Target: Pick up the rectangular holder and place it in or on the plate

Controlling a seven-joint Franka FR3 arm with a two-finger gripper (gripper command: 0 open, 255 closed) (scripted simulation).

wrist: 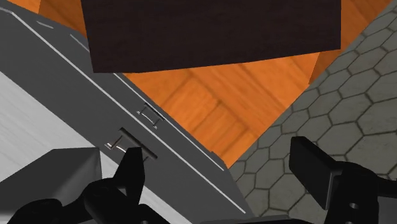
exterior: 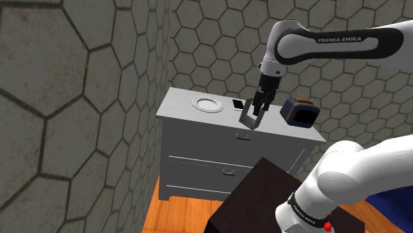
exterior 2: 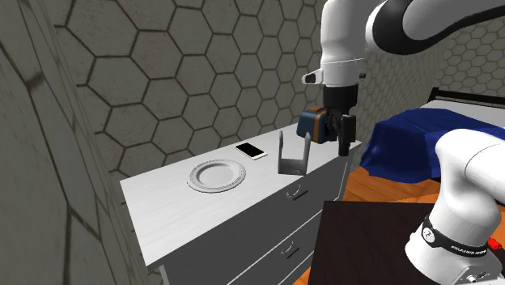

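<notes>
Nearest the camera, the dark stand (exterior: 255, 198) is sitting on the orange wood floor (exterior: 179, 212), just in front of a white dresser whose drawer handle (exterior: 243, 136) is showing below the front edge. On the dresser's top surface (exterior: 182, 109), the rectangular holder (exterior: 250, 120), a dark grey open-topped piece with two raised sides, is standing upright close to that front edge. The end effector (exterior: 259, 106) is hanging just above and beside the holder with its black fingers (wrist: 130, 168) spread wide apart and gripping nothing. In the wrist view the holder's grey body (wrist: 57, 168) is lying outside one finger, not between the two. A little farther back, a phone (exterior: 237, 104) is lying flat, and just to the shoulder view's left of it the round plate (exterior: 207, 103) is resting, apart from the holder. At the shoulder view's right a blue and orange boxy object (exterior: 299, 111) is sitting on the surface. Behind everything a hexagon-tiled wall (exterior: 218, 46) is rising.
</notes>
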